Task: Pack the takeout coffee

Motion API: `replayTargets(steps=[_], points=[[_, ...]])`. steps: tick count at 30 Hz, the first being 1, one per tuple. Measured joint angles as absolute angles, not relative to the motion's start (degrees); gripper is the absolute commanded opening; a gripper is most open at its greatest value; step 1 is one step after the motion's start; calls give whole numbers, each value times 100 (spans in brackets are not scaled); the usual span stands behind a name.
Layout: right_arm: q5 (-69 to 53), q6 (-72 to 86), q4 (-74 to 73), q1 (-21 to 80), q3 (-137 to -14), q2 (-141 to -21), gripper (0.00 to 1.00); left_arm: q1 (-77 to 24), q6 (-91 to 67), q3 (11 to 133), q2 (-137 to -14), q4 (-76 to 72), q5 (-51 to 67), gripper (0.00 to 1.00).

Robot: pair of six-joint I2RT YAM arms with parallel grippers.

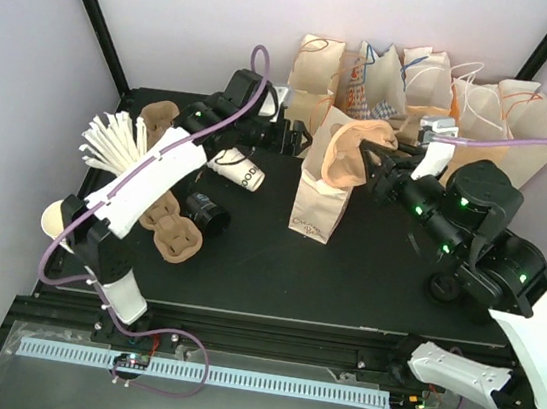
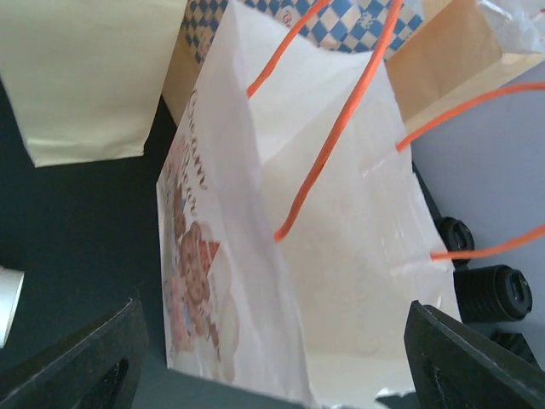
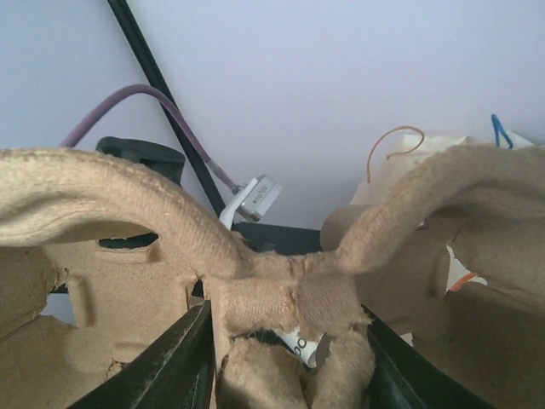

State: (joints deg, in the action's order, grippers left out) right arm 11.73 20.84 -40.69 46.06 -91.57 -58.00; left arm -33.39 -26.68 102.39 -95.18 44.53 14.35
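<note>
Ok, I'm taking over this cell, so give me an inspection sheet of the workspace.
Surface: black table, no spill seen.
Job's things: coffee cup on its side on the table, unpacked.
Clutter: carriers, white sticks, cream cup at left; bags along the back.
Tools: left tool open, facing a white bag; right tool holding a carrier at the front bag's mouth.
Cables: purple cable along each arm.
Surroundings: pale walls, black frame posts.
</note>
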Motion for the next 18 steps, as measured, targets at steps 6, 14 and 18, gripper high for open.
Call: replayTargets(steps=[6, 14, 18], points=[[1463, 2290, -3968, 4580, -9135, -5568, 43, -3542, -2523, 10945, -10162, 4569, 1330, 81], [1549, 2222, -3879, 4560, -9321, -5588, 43, -3656, -2443, 11174, -10779, 4827, 1090, 62], [1461, 2126, -3850, 4560, -9513, -5741, 43, -3645, -2324, 11216, -10930, 4978, 1031, 28]])
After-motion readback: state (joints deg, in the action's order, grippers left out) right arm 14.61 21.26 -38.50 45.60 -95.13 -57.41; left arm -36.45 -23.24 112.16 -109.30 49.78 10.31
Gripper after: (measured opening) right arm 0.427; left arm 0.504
